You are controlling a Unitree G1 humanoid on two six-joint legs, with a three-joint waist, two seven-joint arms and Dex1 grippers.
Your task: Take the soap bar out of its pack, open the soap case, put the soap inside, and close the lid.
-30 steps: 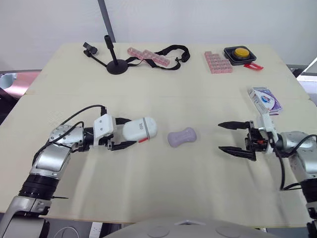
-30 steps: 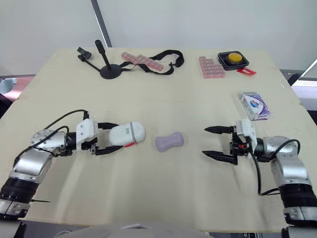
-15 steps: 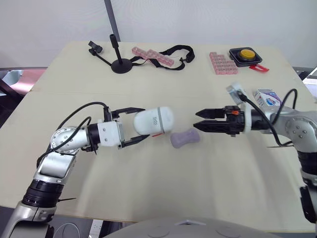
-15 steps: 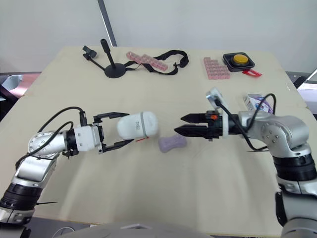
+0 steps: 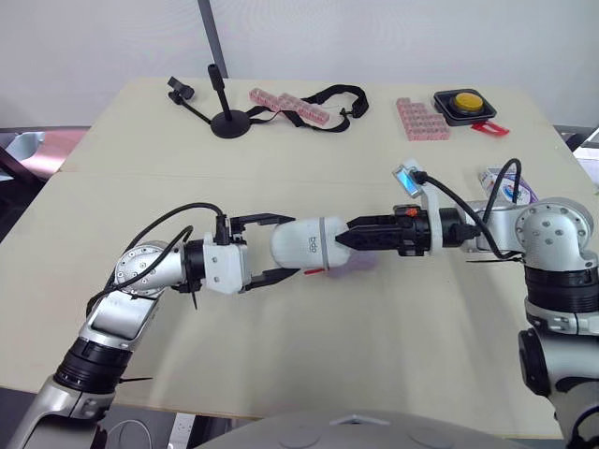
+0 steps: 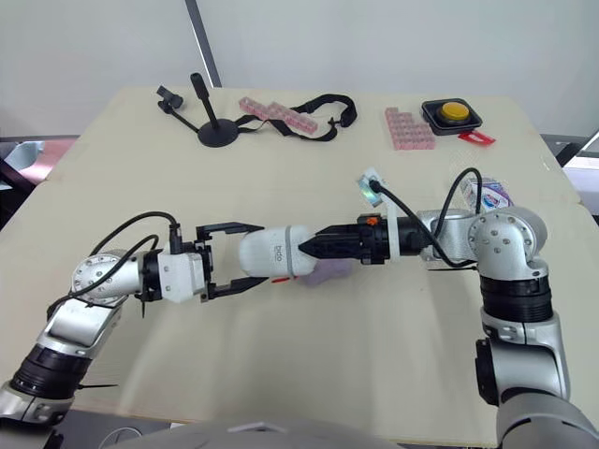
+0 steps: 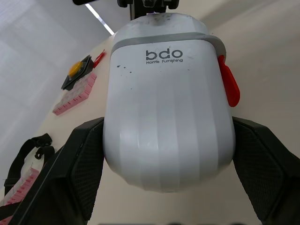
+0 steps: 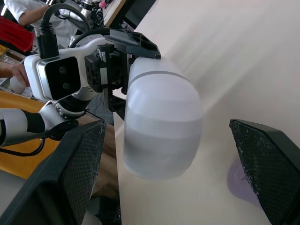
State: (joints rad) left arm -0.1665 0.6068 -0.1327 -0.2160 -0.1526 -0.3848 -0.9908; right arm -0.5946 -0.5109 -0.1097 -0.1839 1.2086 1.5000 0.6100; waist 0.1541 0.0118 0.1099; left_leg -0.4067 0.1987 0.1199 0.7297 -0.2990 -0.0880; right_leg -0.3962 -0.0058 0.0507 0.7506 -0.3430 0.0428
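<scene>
**Status: soap case gripped, lid shut, soap bar on the counter**

1. Left claw (image 5: pixel 292 247): clamped on the white soap case (image 5: pixel 309 248). The left wrist view shows the black fingers (image 7: pixel 79 164) pressed against both flanks of the case. The case lies horizontal, held above the counter (image 5: pixel 281 374), with its free end pointing toward the robot's right.
2. Soap case: the lid is closed. A grey seam band runs around the body, and a red latch (image 7: pixel 229 86) sits on one side.
3. Soap bar (image 6: pixel 332 270): unpacked, pale purple. It lies on the counter just beside the free end of the case and is partly covered by the right claw.
4. Right claw (image 5: pixel 342 238): fingers apart. The right wrist view shows them (image 8: pixel 70 178) spread wide, with the case end between and ahead of them. They do not touch the case.
5. Soap pack (image 6: pixel 489 193): rests on the counter at the right edge, partly behind the right arm.
6. Rear of the counter: black stand (image 5: pixel 226 123), pink pill organiser (image 5: pixel 284 106), black strap (image 5: pixel 329 94), second pink organiser (image 5: pixel 421 120), yellow button (image 5: pixel 465 101).
</scene>
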